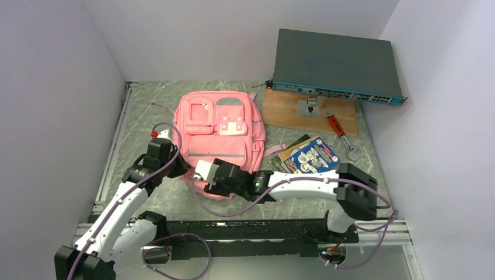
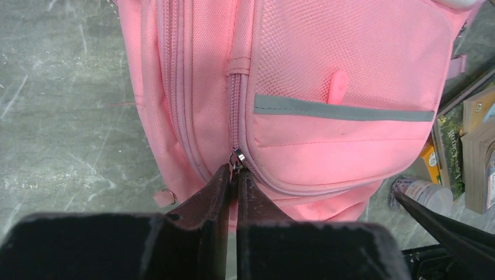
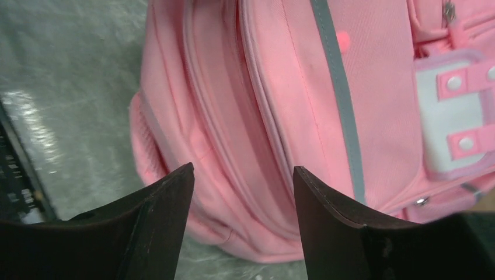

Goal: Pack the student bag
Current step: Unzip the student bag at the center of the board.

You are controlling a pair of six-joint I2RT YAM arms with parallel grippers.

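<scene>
Our big soft pink cloth backpack lies near-to-far before us, our left claw pinching its little metal zip tab at the near left corner, our right claw spread over its near end.

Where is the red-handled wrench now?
In the top view, the wrench lies on the right side, at the front corner of the wooden board, beside the books.

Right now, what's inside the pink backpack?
Nothing inside shows. The student bag lies front-up and the zips in view look closed, so the fabric hides whatever is in it. The left gripper pinches a zipper pull at its side. Books lie outside, beside it.
</scene>
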